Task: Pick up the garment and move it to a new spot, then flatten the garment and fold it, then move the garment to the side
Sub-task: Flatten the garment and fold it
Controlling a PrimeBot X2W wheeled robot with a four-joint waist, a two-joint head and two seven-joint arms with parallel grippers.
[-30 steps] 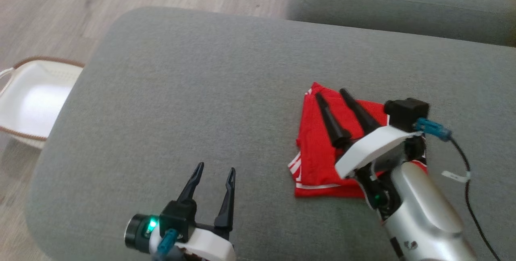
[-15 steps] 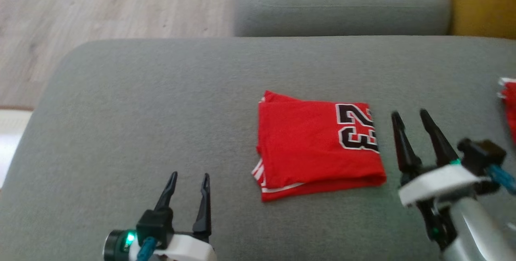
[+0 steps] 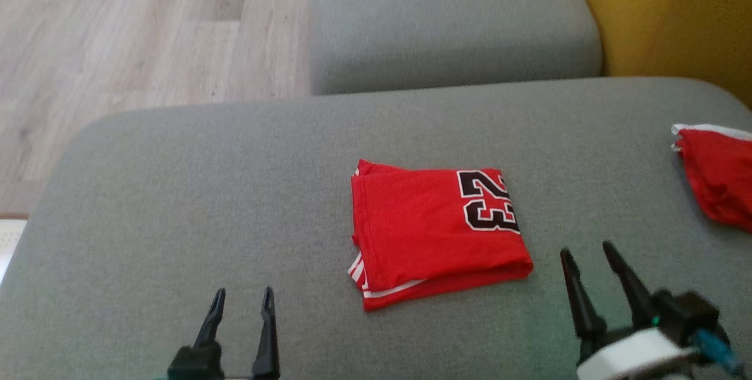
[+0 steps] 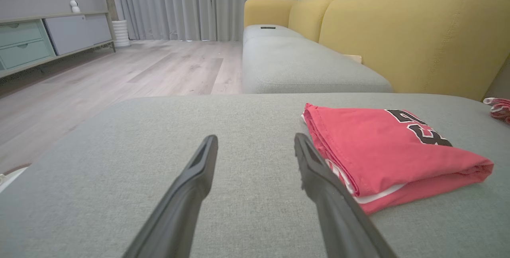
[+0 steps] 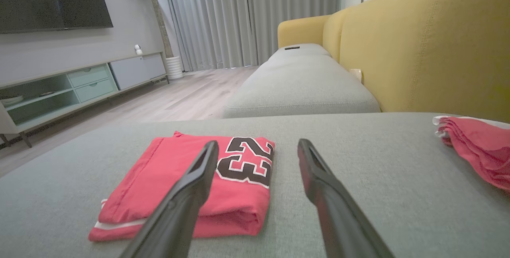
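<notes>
Between both grippers, on grey fabric sofa cushion: folded red jersey with black number 23, flat, untouched. Right gripper: jaws wide, empty; lay over jersey a second ago, now withdrawn, jersey just to its left. Left gripper: wide, empty, jersey apart to its right. Fold judged complete; move aside pending.

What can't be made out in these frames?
Second red garment: cut off by the right edge in the head and right wrist views; shape unknown.
Folded red jersey: inner layers hidden under its top fold.
Small dark item on the far cushion, right wrist view: too small to identify.
</notes>
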